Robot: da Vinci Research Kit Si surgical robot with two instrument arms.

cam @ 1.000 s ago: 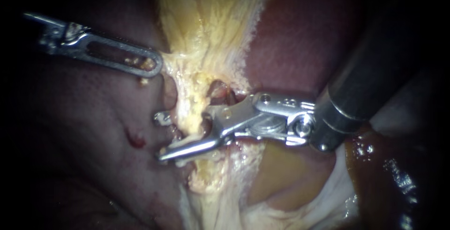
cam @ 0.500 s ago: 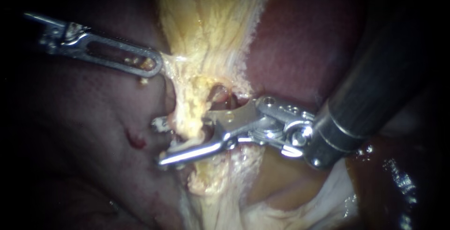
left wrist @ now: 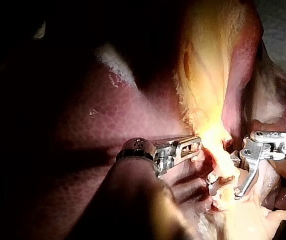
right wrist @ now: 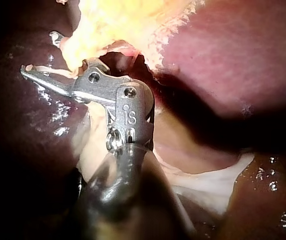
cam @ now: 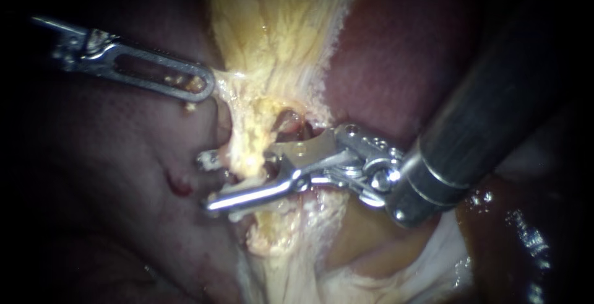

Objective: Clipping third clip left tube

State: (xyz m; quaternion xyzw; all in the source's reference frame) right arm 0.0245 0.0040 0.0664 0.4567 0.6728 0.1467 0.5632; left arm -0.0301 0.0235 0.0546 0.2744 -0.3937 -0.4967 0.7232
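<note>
Endoscope view: right instrument [cam: 211,180] holds its claw wide astride the tube [cam: 250,155]; left instrument [cam: 201,86] pinches fatty tissue [cam: 226,82].

The stalk of tissue [cam: 272,62] ran top to bottom through the middle of the endoscope view, with the liver [cam: 111,174] on either side of it. My left instrument [cam: 201,86] came in from the upper left, jaws closed on the stalk's left edge. Below it, my right instrument [cam: 209,181] reached across from the right, one jaw behind the stalk and the other crossing in front, lower down.
</note>
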